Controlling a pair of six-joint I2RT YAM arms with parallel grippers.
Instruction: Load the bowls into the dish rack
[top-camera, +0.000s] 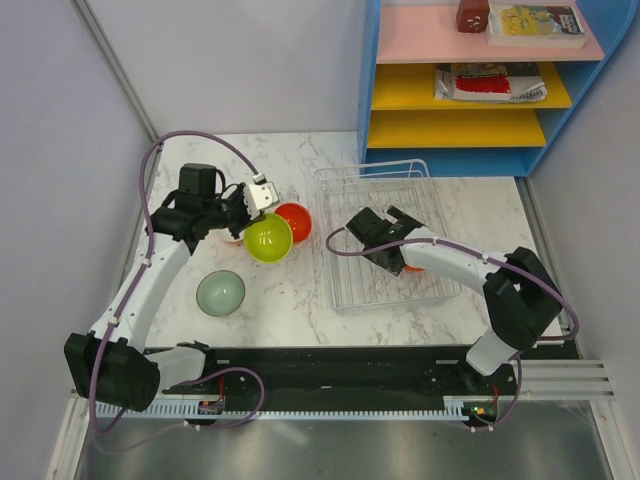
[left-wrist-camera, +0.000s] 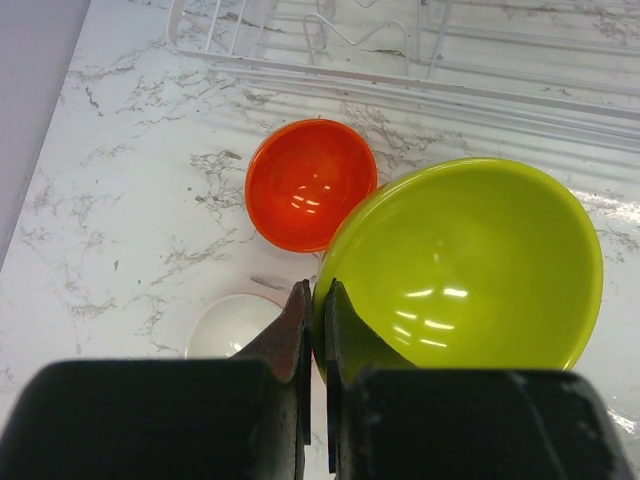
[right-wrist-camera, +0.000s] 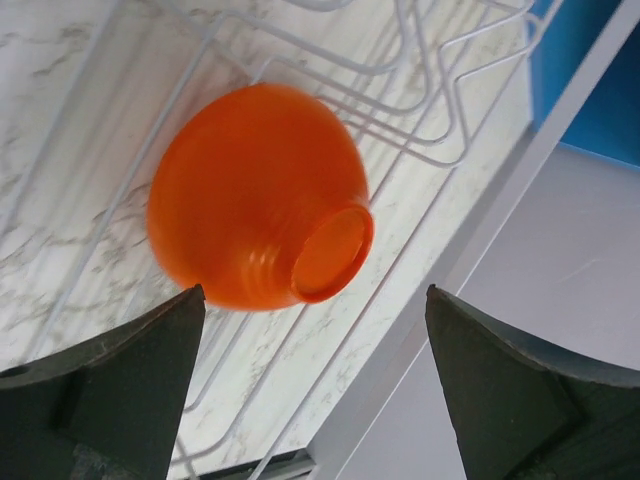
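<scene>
the loading was judged to be partway through. the left gripper (left-wrist-camera: 312, 300) was closed tight on the rim of the yellow-green bowl (left-wrist-camera: 470, 270), which was held tilted over the table (top-camera: 290, 310), just left of the dish rack (top-camera: 372, 172). the right gripper (right-wrist-camera: 312, 300) was spread fully wide, holding nothing, over a tipped orange bowl (right-wrist-camera: 250, 190) that lay on its side on the rack's wires, foot ring facing the gripper. an upright orange bowl (left-wrist-camera: 305, 185), a white bowl (left-wrist-camera: 232, 325) and a sage-green bowl (top-camera: 220, 293) were left on the table to be loaded.

the next move was judged to call for the yellow-green bowl to be lowered to the table left of the rack before the pinch was let go; the right gripper would have to be closed on the tipped orange bowl.

the bowls were seen to be smooth, glossy plastic, round with thin rims, likely slippery under a rim pinch. the rack was made of thin pale wire; the table was white marble pattern with grey veins.
</scene>
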